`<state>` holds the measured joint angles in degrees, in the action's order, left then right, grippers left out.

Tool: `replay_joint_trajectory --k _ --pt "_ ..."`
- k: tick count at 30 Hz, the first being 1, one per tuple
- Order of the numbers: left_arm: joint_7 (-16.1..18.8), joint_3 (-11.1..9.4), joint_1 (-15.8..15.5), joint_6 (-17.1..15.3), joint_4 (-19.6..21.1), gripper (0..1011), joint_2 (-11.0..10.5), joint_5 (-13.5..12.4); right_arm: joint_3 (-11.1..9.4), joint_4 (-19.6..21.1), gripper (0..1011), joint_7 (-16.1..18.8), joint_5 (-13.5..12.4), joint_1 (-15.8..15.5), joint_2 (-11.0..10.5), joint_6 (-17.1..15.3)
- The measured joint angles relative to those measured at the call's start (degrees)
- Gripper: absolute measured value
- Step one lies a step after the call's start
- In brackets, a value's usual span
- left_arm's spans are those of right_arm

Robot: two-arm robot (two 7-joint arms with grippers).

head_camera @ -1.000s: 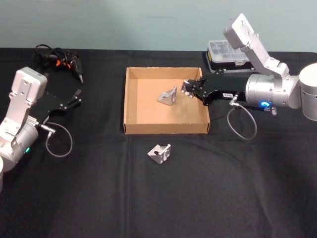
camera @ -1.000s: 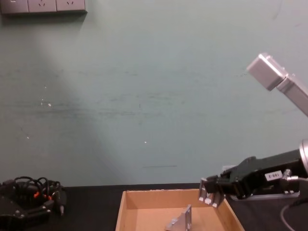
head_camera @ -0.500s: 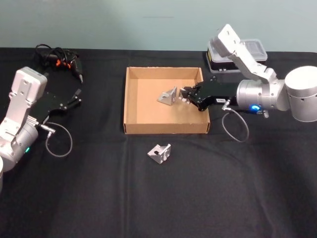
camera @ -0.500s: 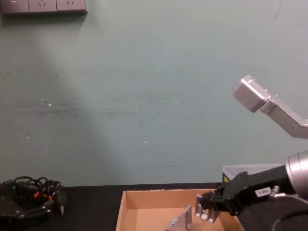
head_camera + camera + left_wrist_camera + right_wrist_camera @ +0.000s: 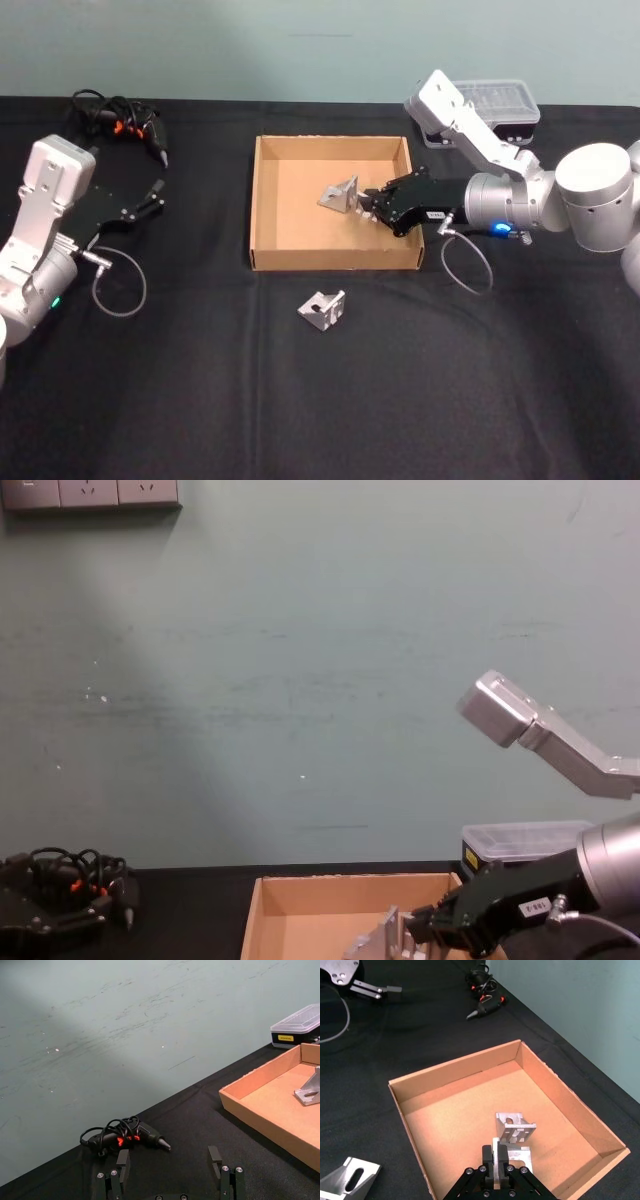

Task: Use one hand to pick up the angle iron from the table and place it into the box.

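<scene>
One silver angle iron (image 5: 340, 193) stands inside the tan box (image 5: 335, 258), and a second angle iron (image 5: 322, 309) lies on the black table (image 5: 300, 400) just in front of the box. My right gripper (image 5: 368, 200) hangs low inside the box, right beside the boxed angle iron. In the right wrist view its fingers (image 5: 499, 1152) are shut on a third angle iron, just short of the boxed one (image 5: 515, 1127). The chest view shows this gripper (image 5: 412, 932) next to the bracket (image 5: 378, 940). My left gripper (image 5: 150, 195) rests open at the far left.
A clear plastic case (image 5: 495, 100) with black-and-yellow latches sits behind the box's right corner. A black and orange drill with coiled cable (image 5: 125, 120) lies at the back left, beyond the left gripper. Bare tabletop spreads in front of the box around the loose angle iron.
My right gripper has moved lower into the box, beside the angle iron. The boxed and loose angle irons and the left arm stayed put.
</scene>
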<state>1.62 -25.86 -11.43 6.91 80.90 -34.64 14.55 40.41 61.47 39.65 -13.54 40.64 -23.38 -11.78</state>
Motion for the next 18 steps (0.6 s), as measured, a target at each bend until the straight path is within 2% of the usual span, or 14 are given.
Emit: replay_joint_trajectory --k 10,18 --pt "0.0 0.0 0.0 0.0 0.0 1011 0.0 0.0 -0.2 -2.0 57 0.2 1.9 0.3 1.2 0.6" --pt "0.0 0.0 0.0 0.0 0.0 1011 0.0 0.0 -0.2 -2.1 57 0.3 2.0 0.3 1.2 0.6"
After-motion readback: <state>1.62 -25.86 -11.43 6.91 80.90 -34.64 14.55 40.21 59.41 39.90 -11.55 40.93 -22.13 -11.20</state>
